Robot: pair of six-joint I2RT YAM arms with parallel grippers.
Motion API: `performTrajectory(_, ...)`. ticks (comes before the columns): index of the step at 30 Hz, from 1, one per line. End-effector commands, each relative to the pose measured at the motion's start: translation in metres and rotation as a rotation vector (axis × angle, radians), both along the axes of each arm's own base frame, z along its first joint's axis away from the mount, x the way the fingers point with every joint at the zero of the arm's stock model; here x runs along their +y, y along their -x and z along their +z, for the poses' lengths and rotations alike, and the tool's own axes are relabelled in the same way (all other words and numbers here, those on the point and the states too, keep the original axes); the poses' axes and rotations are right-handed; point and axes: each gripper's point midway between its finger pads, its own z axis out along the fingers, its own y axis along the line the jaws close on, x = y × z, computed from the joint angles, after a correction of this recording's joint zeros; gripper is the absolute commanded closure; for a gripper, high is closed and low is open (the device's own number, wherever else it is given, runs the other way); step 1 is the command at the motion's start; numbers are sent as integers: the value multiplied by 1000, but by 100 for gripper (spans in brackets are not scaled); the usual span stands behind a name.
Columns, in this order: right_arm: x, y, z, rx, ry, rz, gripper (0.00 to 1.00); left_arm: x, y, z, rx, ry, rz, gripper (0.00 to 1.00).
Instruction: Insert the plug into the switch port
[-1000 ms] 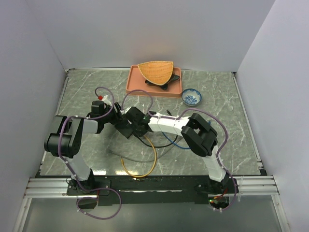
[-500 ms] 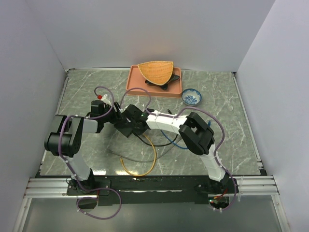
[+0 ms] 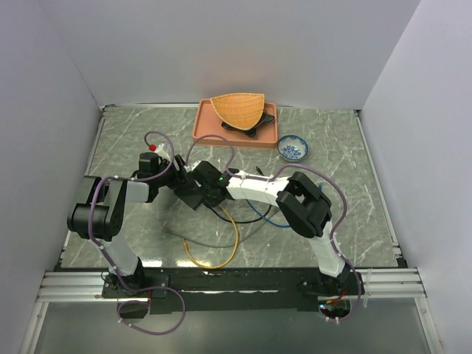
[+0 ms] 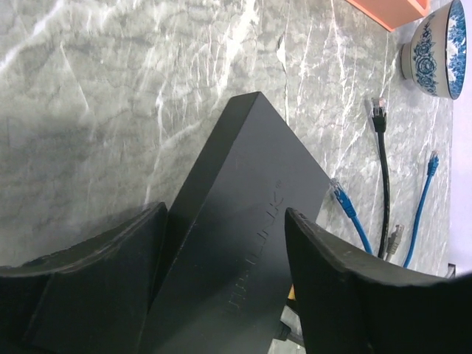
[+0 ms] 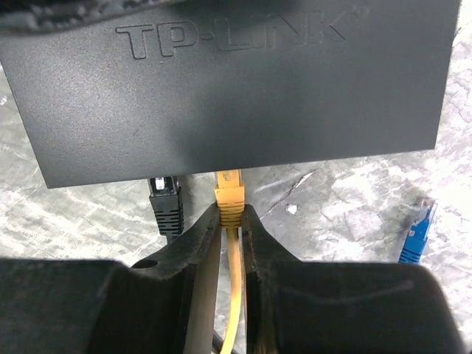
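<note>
The right gripper (image 5: 231,219) is almost closed and pinches the yellow plug (image 5: 229,195) just behind its head. The plug's tip meets the port edge of the switch (image 5: 228,81), just beside a black plug (image 5: 167,200). In the top view, the right arm has pushed toward the switch and eased slightly back, so seating appears partial or just complete. The left gripper (image 4: 225,251) sits open around the switch body. A blue plug (image 4: 341,198) lies loose beyond the switch.

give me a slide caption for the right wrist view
Right gripper pinches the yellow plug at the switch edge, beside a black plug.
</note>
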Motion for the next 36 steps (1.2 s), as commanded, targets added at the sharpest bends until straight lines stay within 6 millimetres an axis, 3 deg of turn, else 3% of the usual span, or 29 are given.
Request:
performTrajectory(1, 25, -14, 38, -87, -199, -26, 100, -3, 41, -21, 175, -9, -21, 26)
performTrajectory(6, 21, 10, 32, -23, -228, 15, 97, 11, 37, -13, 160, -47, 55, 16)
performTrajectory(11, 19, 24, 30, 10, -230, 32, 77, 18, 36, -4, 138, -63, 101, 8)
performTrajectory(16, 12, 31, 27, 20, -190, 33, 70, 27, 35, 7, 110, -92, 149, 3)
performTrajectory(20, 5, 38, 39, 25, -203, 34, 68, 41, 36, 14, 106, -145, 209, 1)
performTrajectory(25, -1, 44, 58, 24, -217, 39, 59, 50, 38, 40, 43, -164, 255, 4)
performTrajectory(29, -6, 48, 86, -10, -259, 50, 40, 53, 44, 66, -11, -155, 267, 4)
performTrajectory(30, -8, 49, 90, -18, -271, 49, 36, 53, 44, 82, -53, -146, 274, 4)
performTrajectory(31, -10, 49, 95, -28, -281, 49, 28, 54, 47, 87, -59, -146, 277, 4)
performTrajectory(34, -23, 52, 108, -69, -296, 35, 18, 58, 55, 114, -110, -139, 296, 4)
performTrajectory(36, -29, 50, 124, -116, -326, 15, 17, 60, 61, 139, -174, -119, 308, 4)
